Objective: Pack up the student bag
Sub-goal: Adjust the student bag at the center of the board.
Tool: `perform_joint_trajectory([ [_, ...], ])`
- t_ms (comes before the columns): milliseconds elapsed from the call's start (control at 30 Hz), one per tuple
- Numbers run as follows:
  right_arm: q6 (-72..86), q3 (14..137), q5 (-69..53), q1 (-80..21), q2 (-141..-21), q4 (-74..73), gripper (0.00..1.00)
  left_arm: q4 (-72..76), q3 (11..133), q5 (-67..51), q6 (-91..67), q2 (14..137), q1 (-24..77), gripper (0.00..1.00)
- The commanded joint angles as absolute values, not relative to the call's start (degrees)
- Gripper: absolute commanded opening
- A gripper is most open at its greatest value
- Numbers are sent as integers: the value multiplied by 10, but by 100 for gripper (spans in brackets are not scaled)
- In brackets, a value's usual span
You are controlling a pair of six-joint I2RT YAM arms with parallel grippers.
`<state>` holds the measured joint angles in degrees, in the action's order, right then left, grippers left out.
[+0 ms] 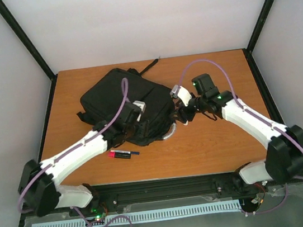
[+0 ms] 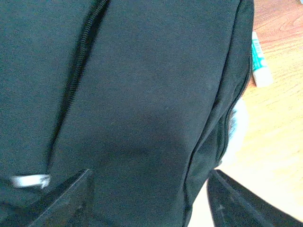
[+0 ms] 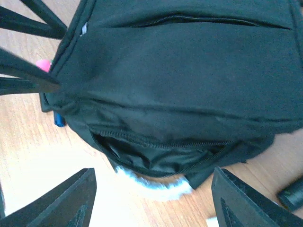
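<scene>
The student bag point(image 1: 118, 98), a large black backpack, lies in the middle of the table with its grey loop handle point(image 1: 170, 134) at its near right corner. My left gripper point(image 1: 135, 122) is open and low over the bag's near edge. In the left wrist view the black fabric point(image 2: 142, 94) lies between the spread fingers point(image 2: 61, 201). My right gripper point(image 1: 186, 112) is open just right of the bag. In the right wrist view it faces an unzipped opening point(image 3: 161, 153) along the bag's edge, with the grey loop point(image 3: 156, 185) below it. Both grippers hold nothing.
A marker point(image 1: 123, 155) with a red cap lies on the table in front of the bag. A white and teal stick point(image 2: 259, 64) lies by the bag's right side. A dark pen point(image 1: 149, 66) lies in front of the bag. A dark cylinder point(image 3: 291, 196) lies near the right gripper.
</scene>
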<state>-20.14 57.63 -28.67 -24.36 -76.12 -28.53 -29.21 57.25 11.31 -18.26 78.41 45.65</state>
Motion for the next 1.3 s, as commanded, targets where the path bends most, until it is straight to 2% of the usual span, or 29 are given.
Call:
perform_joint_trajectory([
  [0, -177, 612, -363, -242, -822, -278, 66, -308, 536, 165, -220, 676, 456, 76],
  [33, -177, 620, -367, -245, -835, -282, 65, -320, 525, 180, -234, 653, 456, 82],
  [133, -188, 624, -357, -263, -849, -290, 62, -368, 494, 231, -291, 591, 455, 91],
  [267, -215, 586, -315, -313, -819, -267, 62, -477, 453, 322, -428, 532, 437, 100],
  [367, -230, 575, -294, -348, -807, -265, 63, -490, 421, 284, -465, 505, 398, 100],
  [467, -229, 580, -298, -356, -816, -262, 64, -442, 379, 228, -487, 497, 384, 99],
  [633, -237, 620, -284, -383, -864, -279, 64, -378, 354, 194, -480, 559, 381, 98],
  [833, -211, 665, -261, -402, -932, -283, 60, -325, 367, 205, -444, 633, 381, 92],
  [1133, -204, 646, -103, -400, -931, -261, 57, -227, 419, 163, -375, 759, 381, 86],
  [1267, -207, 634, -97, -397, -917, -254, 57, -206, 453, 159, -352, 799, 381, 86],
])
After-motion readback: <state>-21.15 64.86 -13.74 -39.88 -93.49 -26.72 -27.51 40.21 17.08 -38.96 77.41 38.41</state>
